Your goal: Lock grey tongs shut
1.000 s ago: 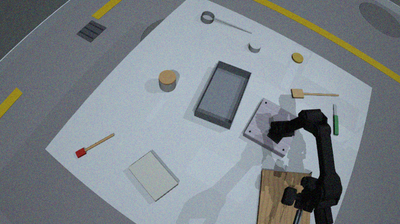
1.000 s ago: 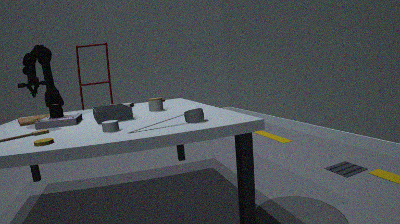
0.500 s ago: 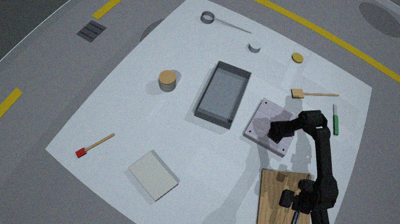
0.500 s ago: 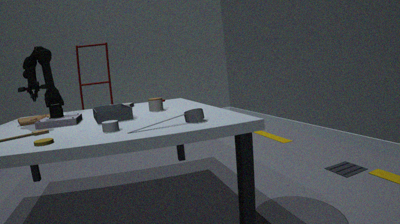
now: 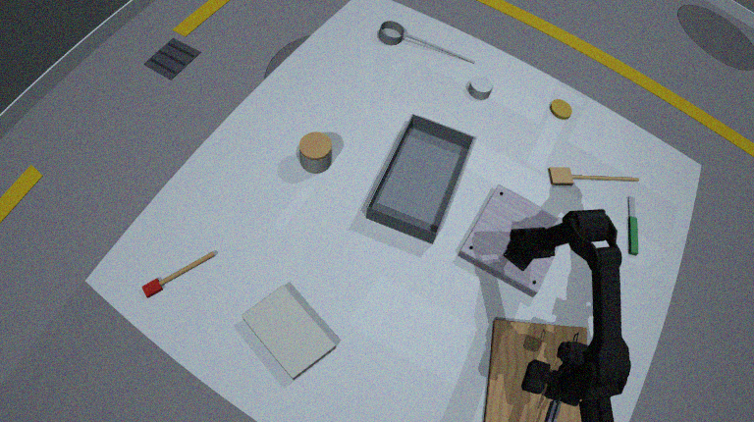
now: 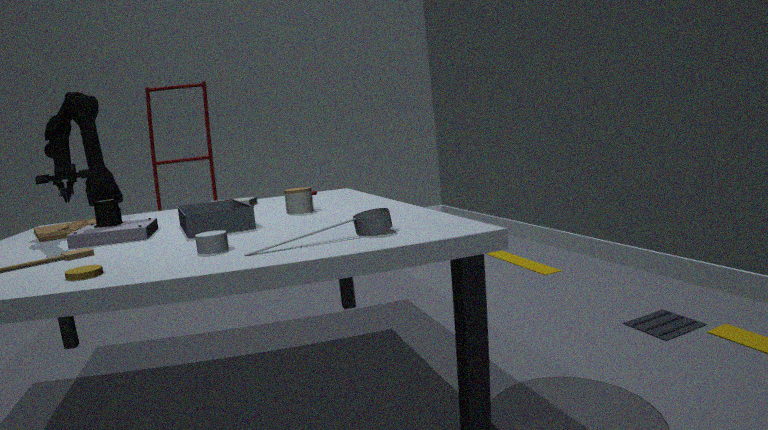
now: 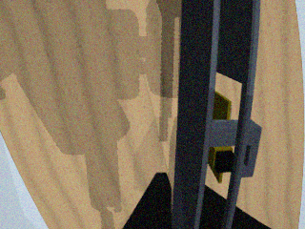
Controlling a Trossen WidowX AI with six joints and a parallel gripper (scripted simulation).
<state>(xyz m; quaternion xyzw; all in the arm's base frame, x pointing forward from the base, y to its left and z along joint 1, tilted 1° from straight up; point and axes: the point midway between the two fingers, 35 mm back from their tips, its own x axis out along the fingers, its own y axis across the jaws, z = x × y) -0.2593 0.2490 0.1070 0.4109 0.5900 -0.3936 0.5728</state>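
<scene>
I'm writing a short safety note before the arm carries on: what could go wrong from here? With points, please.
The gripper (image 5: 550,403) (image 6: 67,199) holds the grey tongs (image 5: 552,410) (image 7: 195,114) above the wooden board (image 5: 503,334) (image 6: 48,231) (image 7: 281,191). If the jaws open at this height, the tongs might drop and bounce or slide off. The tongs' lock state can't be read here, so if unlocked, they could spring apart on release.
</scene>
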